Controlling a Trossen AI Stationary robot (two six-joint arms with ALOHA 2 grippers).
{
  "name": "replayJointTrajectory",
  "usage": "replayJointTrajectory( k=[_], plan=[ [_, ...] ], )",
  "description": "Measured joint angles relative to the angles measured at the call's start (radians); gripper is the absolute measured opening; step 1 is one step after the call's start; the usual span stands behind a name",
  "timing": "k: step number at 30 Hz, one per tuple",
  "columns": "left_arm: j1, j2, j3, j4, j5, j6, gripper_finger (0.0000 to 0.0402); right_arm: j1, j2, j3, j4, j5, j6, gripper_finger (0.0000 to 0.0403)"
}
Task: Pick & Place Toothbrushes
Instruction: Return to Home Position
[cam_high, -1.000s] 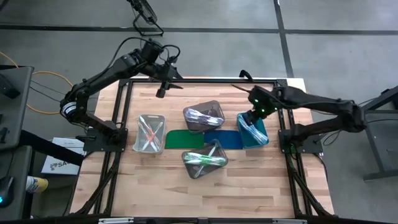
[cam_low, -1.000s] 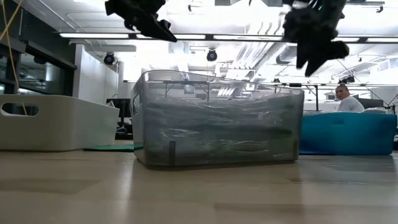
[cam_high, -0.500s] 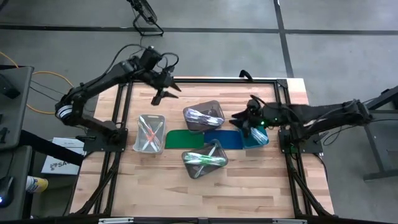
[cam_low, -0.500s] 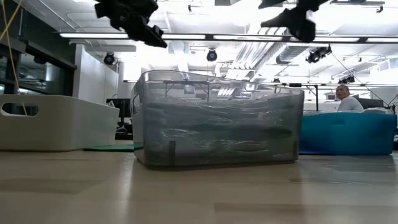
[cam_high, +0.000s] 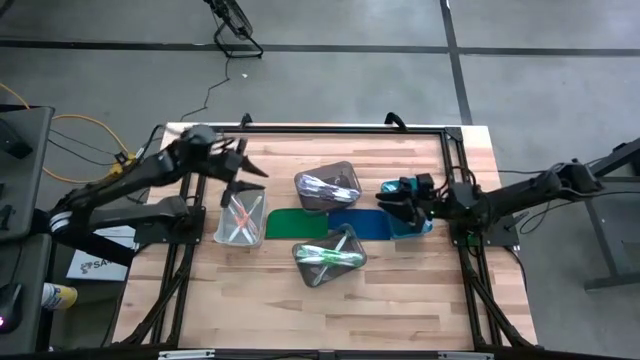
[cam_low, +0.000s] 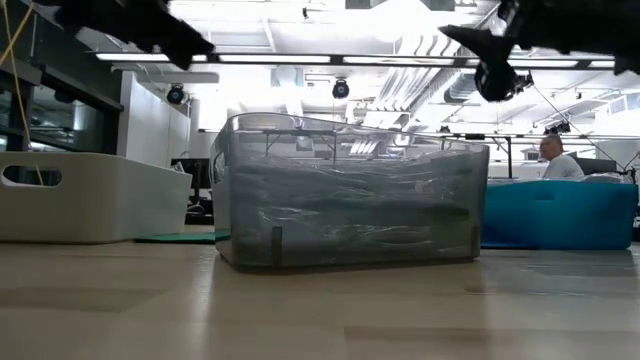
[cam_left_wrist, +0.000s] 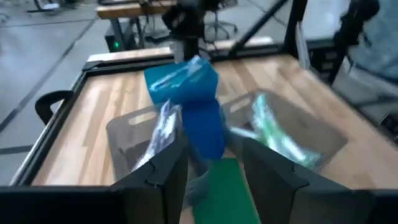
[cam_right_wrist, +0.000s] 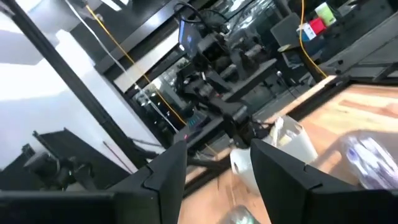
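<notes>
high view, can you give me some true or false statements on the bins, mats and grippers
1. The green mat lies beside the blue mat, between the two grey bins. True.
2. The left gripper grips a toothbrush. False: its fingers are open with nothing between them.
3. The grey bin lower in the high view holds green toothbrushes. True.
4. The right gripper hangs over the clear bin. False: it is at the teal bin on the table's right side, open and empty.
</notes>
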Motion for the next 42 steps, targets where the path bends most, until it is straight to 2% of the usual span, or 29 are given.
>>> replayJointTrajectory(
  k=[3, 10, 16, 23, 35, 42],
  plan=[
    [-0.060, -0.113, -0.040, -0.001, -0.092, -0.094, 0.0147, 0.000, -0.040, -0.048, 0.009, -0.001, -0.005, 0.0171],
    [-0.188, -0.363, -0.133, -0.012, -0.266, -0.056, 0.0147, 0.000, -0.198, -0.170, 0.010, 0.038, -0.005, 0.0171],
    [-0.284, -0.521, -0.261, 0.006, -0.326, -0.099, 0.0147, 0.000, -0.315, -0.242, -0.026, 0.075, 0.023, 0.0171],
    [-0.376, -0.586, -0.390, 0.044, -0.478, -0.102, 0.0147, -0.019, -0.384, -0.242, -0.093, 0.081, 0.020, 0.0171],
    [-0.407, -0.603, -0.620, 0.365, -0.502, -0.076, 0.0147, -0.029, -0.397, -0.242, -0.111, 0.084, 0.050, 0.0172],
    [-0.407, -0.603, -0.666, 0.338, -0.505, -0.155, 0.0147, -0.030, -0.397, -0.243, -0.163, 0.151, 0.047, 0.0172]
  ],
)
